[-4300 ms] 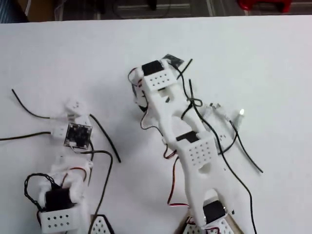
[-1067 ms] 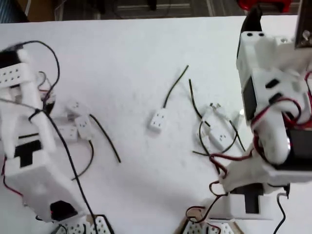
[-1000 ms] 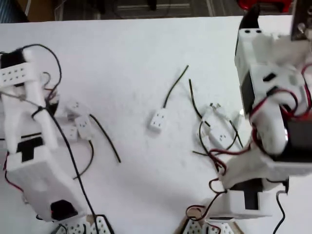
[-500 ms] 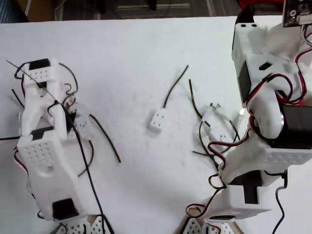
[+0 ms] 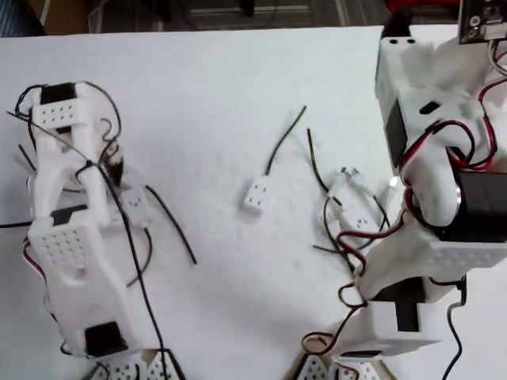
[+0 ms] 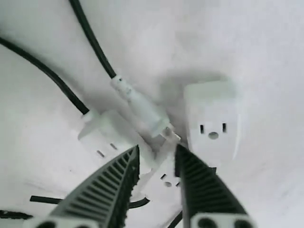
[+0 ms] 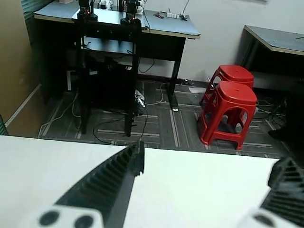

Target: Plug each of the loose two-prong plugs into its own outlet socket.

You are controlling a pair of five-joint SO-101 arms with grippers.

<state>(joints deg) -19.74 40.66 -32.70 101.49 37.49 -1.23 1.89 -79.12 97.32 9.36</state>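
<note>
- High view: the left arm [image 5: 67, 237] leans over the left bunch [image 5: 133, 198] of white plug parts and black cords. That bunch is at roughly 9 o'clock from the lone socket [image 5: 256, 195] mid-table, whose cord trails off toward 1 o'clock. Another tangle [image 5: 352, 210] of plug and socket sits at 3 o'clock from the lone socket, near the right arm [image 5: 444, 198]. That arm is reared up with its head out toward 12, so I'd say the left arm is the one placed to grab something.
- Left wrist view: the left gripper [image 6: 156, 149] has its jaws parted by a narrow gap, with nothing pinched as far as I can see. The loose plug [image 6: 140, 107] lies just past the fingertips, prong end toward the gripper and cable end pointing away.
- Same view: the plug's long axis runs slantwise to the line the jaws close along. A two-slot socket [image 6: 102, 137] crowds one side of the plug and a three-hole outlet [image 6: 212, 121] sits just beside the other. A third socket face [image 6: 166, 179] peeks out under the fingers. My guess is the grab depends on squaring the jaws to the plug body and nudging forward.
- Right wrist view: the right gripper [image 7: 209, 161] is spread wide and empty. It looks over the table edge [image 7: 190, 190] at some red stools [image 7: 230, 107], with no plug in front of it.
</note>
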